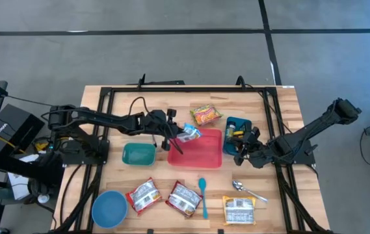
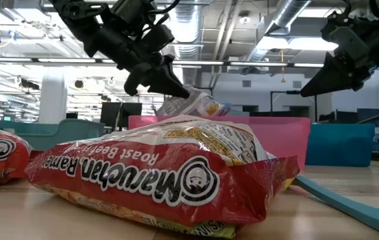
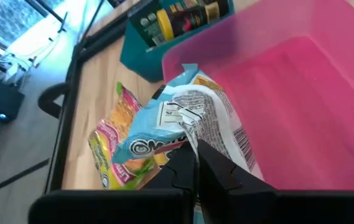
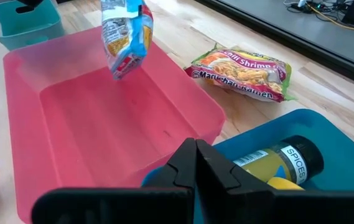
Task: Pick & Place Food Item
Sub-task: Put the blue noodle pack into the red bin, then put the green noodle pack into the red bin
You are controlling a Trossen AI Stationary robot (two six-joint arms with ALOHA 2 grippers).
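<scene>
High view: I find the left gripper (image 1: pixel 175 135) pinched tight on a blue snack packet (image 1: pixel 189 134), which hangs above the back-left corner of the pink bin (image 1: pixel 196 156), clear of its floor. The left wrist view confirms the fingers (image 3: pixel 217 171) pressed on the packet's edge, bin interior beneath. The right gripper (image 1: pixel 242 152) sits with its fingers pressed together and empty, just beside the bin's right wall, over the teal tray (image 1: pixel 239 122) holding spice bottles (image 4: pixel 276 163). A shrimp ramen pack (image 1: pixel 205 115) lies behind the bin. Roast beef ramen packs (image 1: pixel 184 198) lie near the front edge.
</scene>
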